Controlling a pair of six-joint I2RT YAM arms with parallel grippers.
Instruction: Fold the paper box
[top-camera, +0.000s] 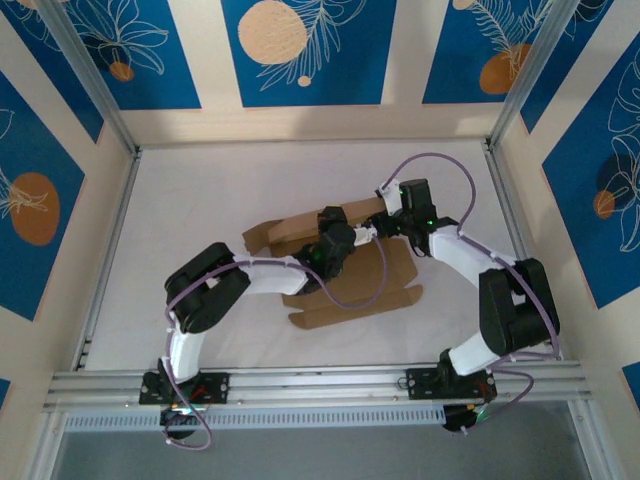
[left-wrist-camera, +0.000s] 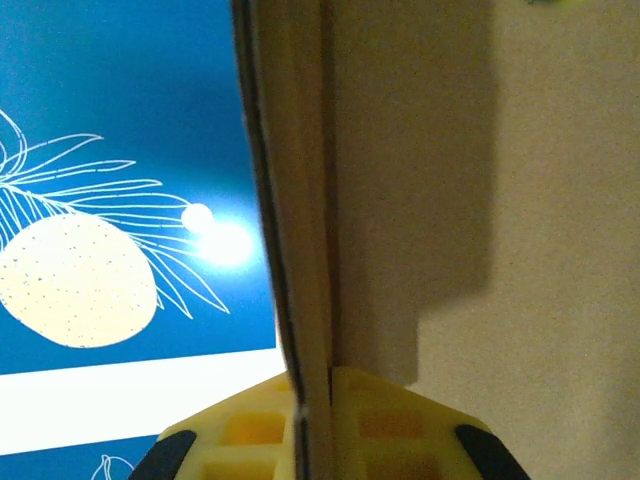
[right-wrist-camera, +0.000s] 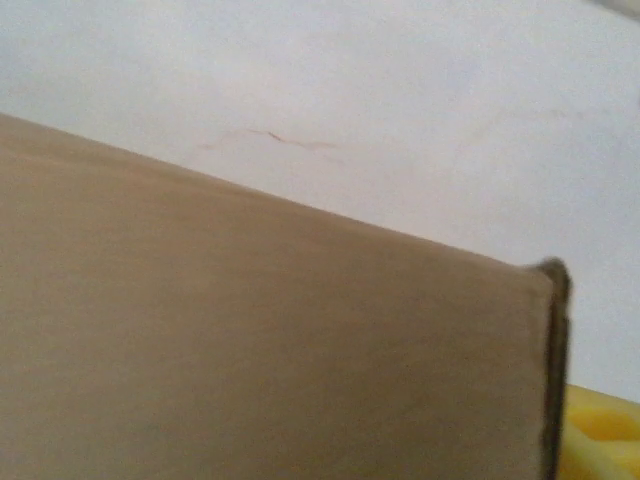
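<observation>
- Brown corrugated box: lies part-folded at the middle of the white table in the top view. A flat panel with notched flaps faces the lower edge of the frame. A raised flap runs along its upper side, from centre-left up toward the right.
- Left arm: enters from the lower left and reaches to the centre, its wrist over the upper half of the box.
- Left fingers: yellow pads at the bottom centre of the left wrist view, closed on a cardboard edge of the box. That edge runs up the frame from between them, and the cardboard face takes the right half.
- Right arm: rises from the lower right and bends back toward the centre, its wrist at the right end of the raised flap.
- Right fingers: one yellow pad in the lower right corner of the right wrist view, just beside the end edge of a box flap. The flap covers the lower left of the frame, with the table above it. These fingers are open.
- Wall: blue panels with cream plant prints along the top of the top view. One such panel shows at the left of the left wrist view.
- Cable: a purple loop above the right arm.
</observation>
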